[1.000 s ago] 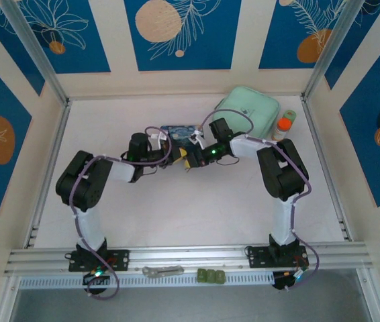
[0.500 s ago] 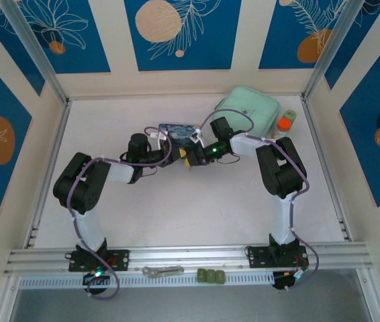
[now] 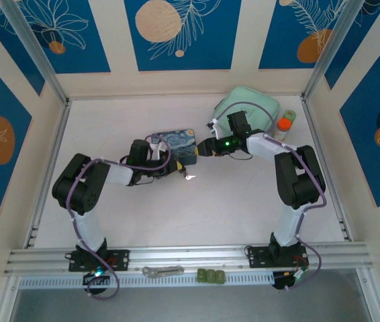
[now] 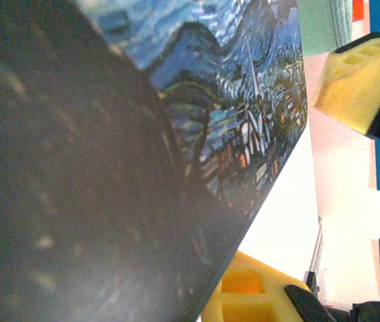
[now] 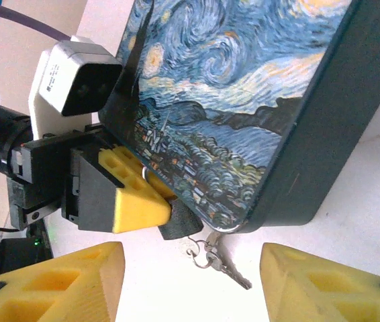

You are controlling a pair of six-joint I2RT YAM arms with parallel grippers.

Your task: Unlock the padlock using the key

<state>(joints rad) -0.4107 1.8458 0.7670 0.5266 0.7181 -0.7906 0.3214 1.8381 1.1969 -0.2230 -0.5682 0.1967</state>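
Left hand clenched on padlock under tin | key dangles below | right hand released, bottom of frame

Bare table in front of the painted tin; easy to pass. Blocked back right by green case and orange bottle; tight at the tin's near corner beside left gripper and padlock.

The worktop carries one painted tin, one pale green case and one orange-capped bottle. There is one padlock and one key. The front strip holds one grey tool and three small green blocks.
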